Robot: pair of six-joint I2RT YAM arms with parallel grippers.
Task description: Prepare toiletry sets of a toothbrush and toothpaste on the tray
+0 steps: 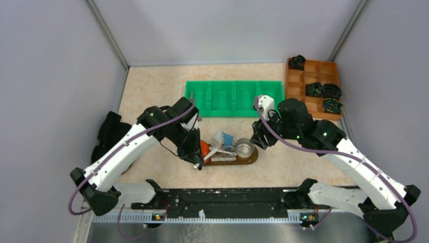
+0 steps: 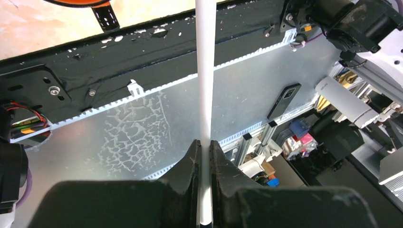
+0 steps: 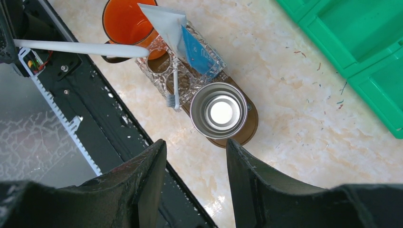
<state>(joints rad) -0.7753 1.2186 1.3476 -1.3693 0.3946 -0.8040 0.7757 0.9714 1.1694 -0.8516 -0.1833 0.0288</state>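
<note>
Left gripper (image 2: 204,146) pinches a slim white toothbrush stick (image 2: 206,71) by its end, right gripper (image 3: 196,148) hangs half-open and empty; the levered stick may topple the adjacent round orange cup (image 3: 124,21).

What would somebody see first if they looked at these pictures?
Probably the big bright green bin at the back of the table. Next, the dark tray in the middle, with a shiny metal cup on it and an orange cup at its other end. The left gripper pinches a long white toothbrush stick there.
</note>
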